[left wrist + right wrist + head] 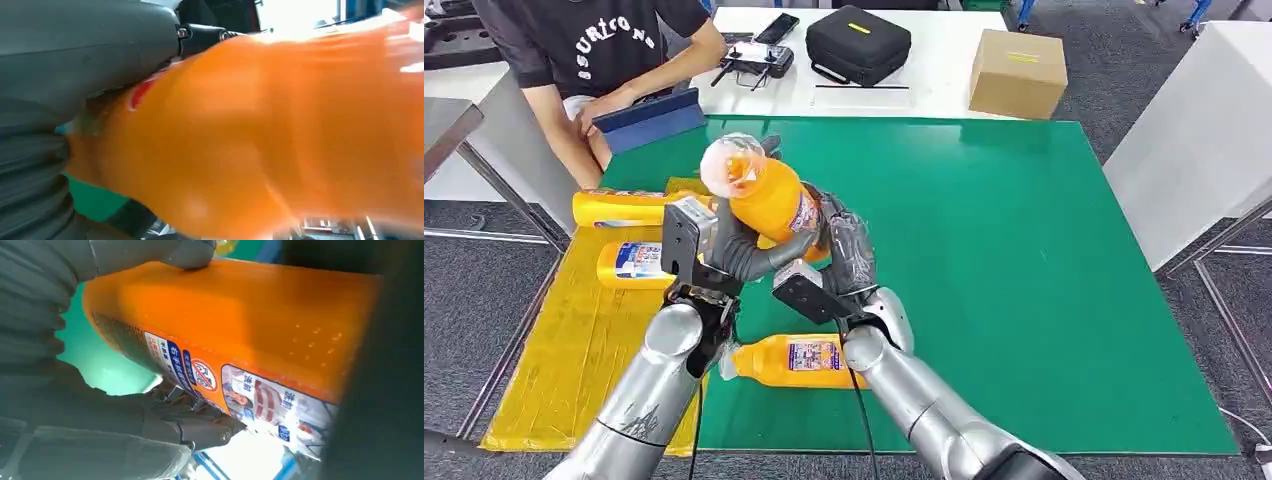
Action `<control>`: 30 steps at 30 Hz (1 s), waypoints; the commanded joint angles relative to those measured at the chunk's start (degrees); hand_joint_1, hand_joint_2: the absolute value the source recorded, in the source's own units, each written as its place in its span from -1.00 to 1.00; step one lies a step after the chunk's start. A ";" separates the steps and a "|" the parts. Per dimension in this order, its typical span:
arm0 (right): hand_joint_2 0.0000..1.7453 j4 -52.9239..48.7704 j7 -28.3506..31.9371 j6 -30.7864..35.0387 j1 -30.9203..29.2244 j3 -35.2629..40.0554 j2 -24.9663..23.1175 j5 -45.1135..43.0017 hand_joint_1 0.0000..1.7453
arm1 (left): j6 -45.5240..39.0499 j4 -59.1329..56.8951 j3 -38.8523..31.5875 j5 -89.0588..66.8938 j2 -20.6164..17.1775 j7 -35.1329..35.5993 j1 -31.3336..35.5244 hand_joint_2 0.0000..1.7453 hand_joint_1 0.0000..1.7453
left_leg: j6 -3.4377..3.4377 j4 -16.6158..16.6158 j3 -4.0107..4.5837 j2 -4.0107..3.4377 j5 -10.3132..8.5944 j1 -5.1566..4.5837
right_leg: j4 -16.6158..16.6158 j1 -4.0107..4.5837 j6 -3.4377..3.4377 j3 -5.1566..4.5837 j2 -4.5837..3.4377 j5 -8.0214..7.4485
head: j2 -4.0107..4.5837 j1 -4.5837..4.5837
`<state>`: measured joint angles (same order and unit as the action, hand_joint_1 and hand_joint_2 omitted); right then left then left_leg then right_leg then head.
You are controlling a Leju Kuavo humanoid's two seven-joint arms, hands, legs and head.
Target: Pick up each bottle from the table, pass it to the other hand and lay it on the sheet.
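Orange bottle [767, 197] clamped between the fingers of right hand [849, 252], left hand still open beside it.

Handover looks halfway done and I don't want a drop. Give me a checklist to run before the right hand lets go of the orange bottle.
1. Left hand wrapped around the orange bottle: not yet, still open.
2. Right hand on the bottle: ok.
3. Firmness of the left hand's grip: cannot tell.
4. Bottle lifted off the green mat: ok.
5. Bare space on the yellow sheet for laying it down: ok.
6. Two yellow bottles on the sheet lie aside from that space: ok.
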<state>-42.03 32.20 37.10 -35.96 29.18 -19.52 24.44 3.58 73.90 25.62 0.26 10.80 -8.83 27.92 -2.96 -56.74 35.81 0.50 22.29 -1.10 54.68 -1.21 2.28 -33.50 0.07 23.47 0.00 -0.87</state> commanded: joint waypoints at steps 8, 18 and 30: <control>1.00 2.18 -2.58 2.66 -5.92 4.38 -0.48 6.59 1.00 | 0.46 -4.95 3.47 3.36 -2.01 0.06 2.00 1.00 1.00 | 0.18 -0.01 -0.16 -0.04 0.08 0.04 | 0.00 0.04 -0.11 0.16 -0.01 0.07 | 0.00 0.00; 1.00 3.05 -3.29 2.31 -6.46 5.23 -0.44 5.10 1.00 | -0.71 -3.87 2.39 5.04 -1.88 -0.59 1.15 1.00 1.00 | 0.28 -0.06 -0.31 -0.12 0.17 0.08 | 0.03 0.07 -0.18 0.31 -0.08 0.13 | 0.00 -0.02; 1.00 2.17 -3.63 1.67 -4.94 7.15 -0.48 4.70 1.00 | -3.04 -3.79 1.57 5.32 -2.22 -1.76 0.35 1.00 1.00 | 0.20 0.00 -0.19 -0.07 0.09 0.06 | -0.01 0.05 -0.13 0.20 -0.04 0.07 | 0.00 -0.02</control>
<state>-41.68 28.87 39.21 -38.27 32.22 -19.91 29.13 0.68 72.63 25.73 5.66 10.27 -10.58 27.20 -2.96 -56.74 35.82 0.50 22.29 -1.10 54.69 -1.21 2.28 -33.49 0.08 23.47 0.00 -0.90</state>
